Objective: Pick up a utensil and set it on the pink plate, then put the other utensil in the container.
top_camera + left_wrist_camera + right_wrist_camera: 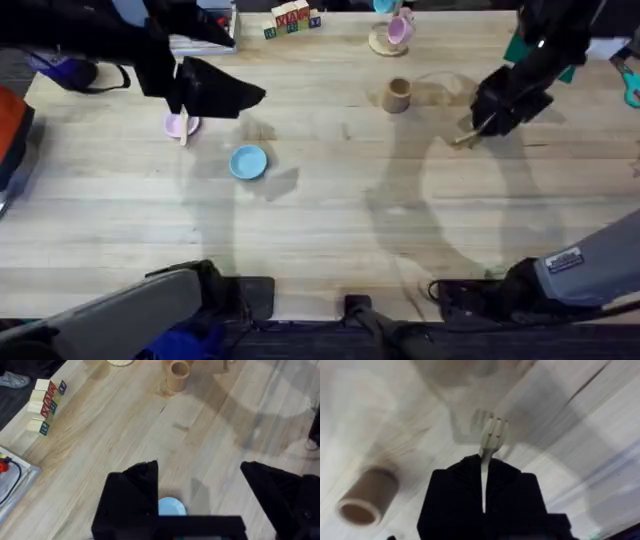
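The pink plate (176, 125) lies at the left, partly under my left arm, and the pale wooden spoon (184, 132) rests on it with its handle over the near rim. My left gripper (245, 97) (197, 467) hangs open and empty just right of that plate, above the table. Over at the right, my right gripper (487, 120) (484, 467) is shut on the wooden fork (465, 138) (492, 435), whose prongs stick out past the fingertips. The tan wooden container (397, 95) (367, 497) (177, 375) stands upright to the left of the right gripper, apart from it.
A light blue plate (248, 161) (171, 506) sits near the middle left. At the back stand a pink mug (398, 30) on a round coaster and a row of letter blocks (290, 18) (45, 405). Teal objects lie at the far right edge.
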`<action>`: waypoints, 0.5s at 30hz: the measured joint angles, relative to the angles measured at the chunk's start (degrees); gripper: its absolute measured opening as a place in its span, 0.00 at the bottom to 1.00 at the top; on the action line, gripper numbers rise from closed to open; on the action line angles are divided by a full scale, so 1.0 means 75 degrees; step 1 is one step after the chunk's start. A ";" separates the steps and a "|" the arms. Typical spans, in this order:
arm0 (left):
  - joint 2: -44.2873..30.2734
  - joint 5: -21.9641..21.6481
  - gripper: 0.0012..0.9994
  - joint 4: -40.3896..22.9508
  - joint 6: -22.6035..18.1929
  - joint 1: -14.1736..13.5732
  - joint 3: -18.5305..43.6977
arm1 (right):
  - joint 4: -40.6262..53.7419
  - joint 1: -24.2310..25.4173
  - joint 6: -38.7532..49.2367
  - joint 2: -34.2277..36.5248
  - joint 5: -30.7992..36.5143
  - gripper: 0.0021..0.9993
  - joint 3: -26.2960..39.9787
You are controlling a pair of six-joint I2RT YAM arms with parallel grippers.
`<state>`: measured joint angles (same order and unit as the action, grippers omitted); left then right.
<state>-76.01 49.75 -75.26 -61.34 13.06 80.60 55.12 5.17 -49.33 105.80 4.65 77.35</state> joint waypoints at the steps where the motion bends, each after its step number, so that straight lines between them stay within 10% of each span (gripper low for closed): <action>1: 0.0000 -0.0003 1.00 0.0000 -0.0001 0.0000 0.0000 | 0.0134 0.0000 0.0080 0.0000 0.0001 0.03 0.0207; 15: 0.0000 -0.0001 1.00 0.0000 -0.0001 0.0000 0.0000 | 0.1939 -0.0021 0.2145 -0.0156 -0.0001 0.03 0.3231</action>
<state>-76.01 49.74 -75.26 -61.35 13.06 80.60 69.66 5.01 -33.23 104.63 4.64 101.58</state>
